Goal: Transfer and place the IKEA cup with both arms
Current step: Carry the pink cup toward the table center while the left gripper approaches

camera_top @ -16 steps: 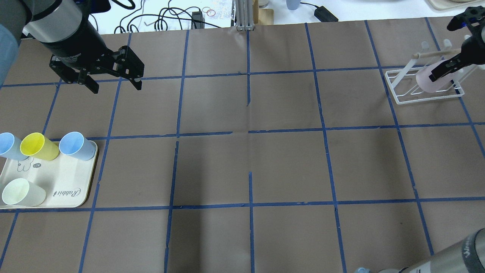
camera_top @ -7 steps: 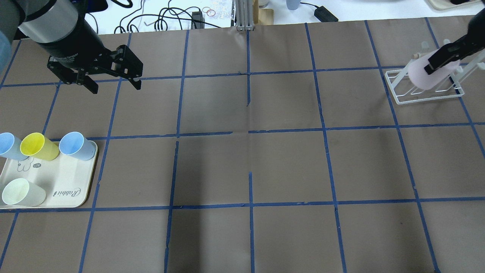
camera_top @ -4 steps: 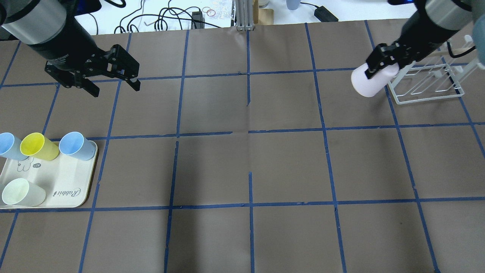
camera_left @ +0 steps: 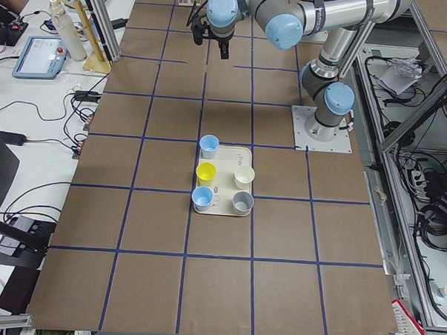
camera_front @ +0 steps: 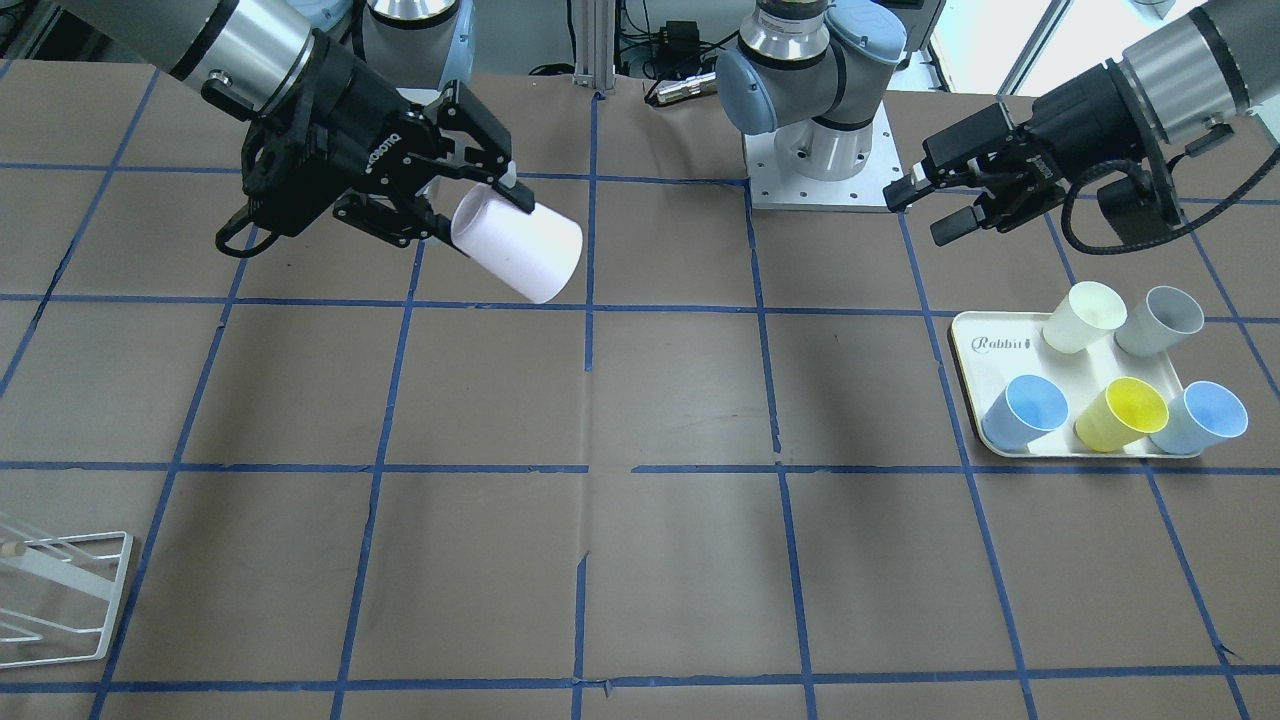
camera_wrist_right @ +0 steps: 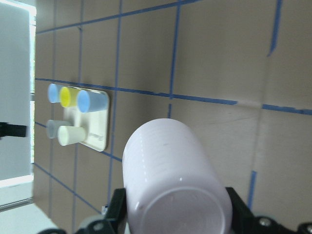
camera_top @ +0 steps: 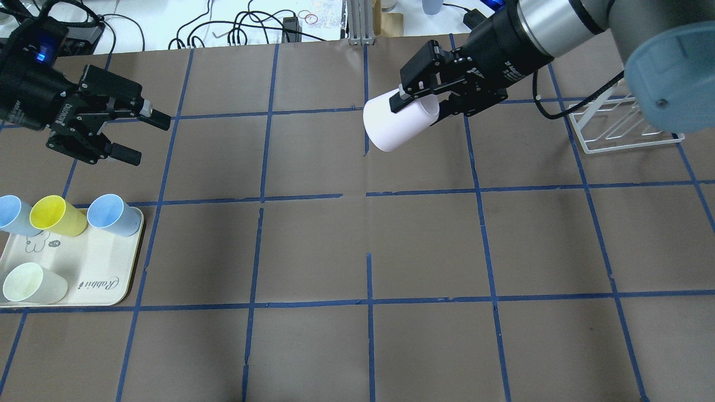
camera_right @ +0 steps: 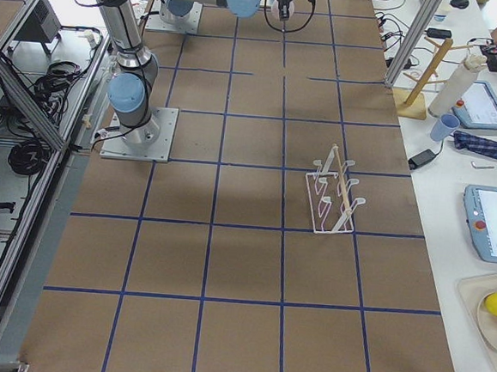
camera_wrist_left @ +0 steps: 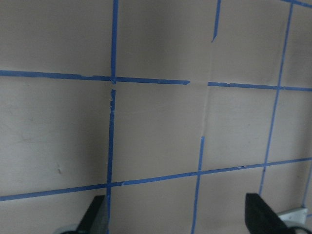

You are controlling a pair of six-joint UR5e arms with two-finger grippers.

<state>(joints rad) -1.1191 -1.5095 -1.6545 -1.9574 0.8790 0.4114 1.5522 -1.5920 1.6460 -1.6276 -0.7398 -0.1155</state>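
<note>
While your right gripper point(camera_top: 420, 107) clamps the pink IKEA cup point(camera_top: 391, 127) near what looks like its closed base, over the far middle of the table point(camera_top: 313, 240), your left gripper point(camera_top: 146, 138) hangs wide open, well apart toward the robot's left. The cup's long axis slants down, with its free end pointing toward the table.

Pale pink IKEA cup point(camera_top: 392, 127) tilted sideways, held aloft in right claw point(camera_top: 420, 107).

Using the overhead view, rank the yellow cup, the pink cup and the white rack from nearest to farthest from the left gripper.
1. The yellow cup, on the tray beside the left gripper.
2. The pink cup, mid-table, held in the right gripper.
3. The white rack, at the far right.
</note>
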